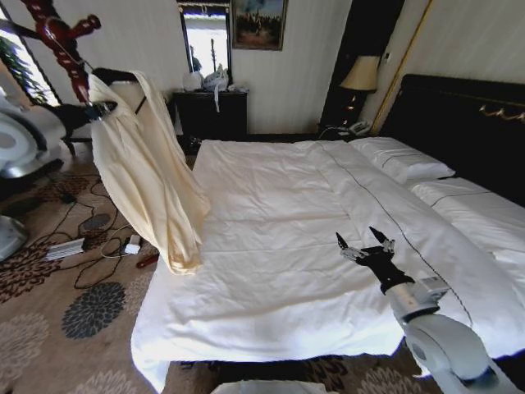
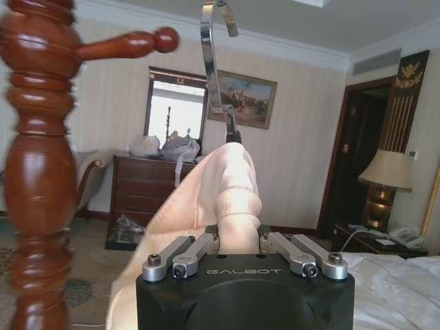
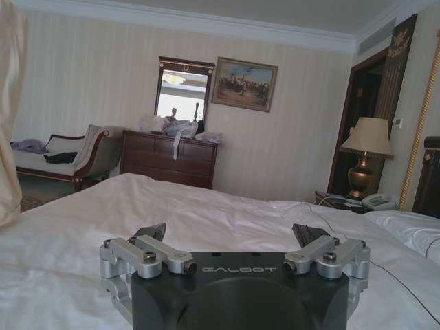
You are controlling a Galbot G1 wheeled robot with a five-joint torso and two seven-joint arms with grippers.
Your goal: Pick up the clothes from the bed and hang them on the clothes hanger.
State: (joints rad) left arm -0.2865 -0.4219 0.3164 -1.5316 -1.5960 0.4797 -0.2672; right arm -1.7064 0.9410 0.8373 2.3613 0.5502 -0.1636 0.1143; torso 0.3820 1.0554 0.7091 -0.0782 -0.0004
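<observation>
- The clothes (image 1: 148, 172), one cream silky shirt, hang in the air beside the bed's foot-side corner, draped over the clothes hanger (image 1: 123, 94); the fabric falls in long folds, and its lowest sleeve end dangles near the edge of the white duvet.
- In the left wrist view the shirt's collar (image 2: 230, 182) is bunched around the neck of the hanger, and the silver hook (image 2: 214, 58) rises above it, close to a peg of the dark-red coat stand (image 2: 41, 165) but apart from it.
- The left pincer (image 2: 237, 240) is closed on the shirt-covered hanger just below the hook, its fingers pressed in against the cream cloth on both sides.
- In the head view the left arm (image 1: 29, 139) reaches in from the left edge toward the hanger, with the coat stand (image 1: 61, 41) just above and behind it.
- The right pincer (image 1: 365, 245) hovers low over the bed (image 1: 271, 238), on the side nearer the pillows; its dark fingertips (image 3: 152, 232) are spread wide with nothing between them.
- The bed's duvet is wrinkled and carries a thin dark seam line running across its width.
- On the carpet beside the bed lie cables and a power strip (image 1: 66, 248).
</observation>
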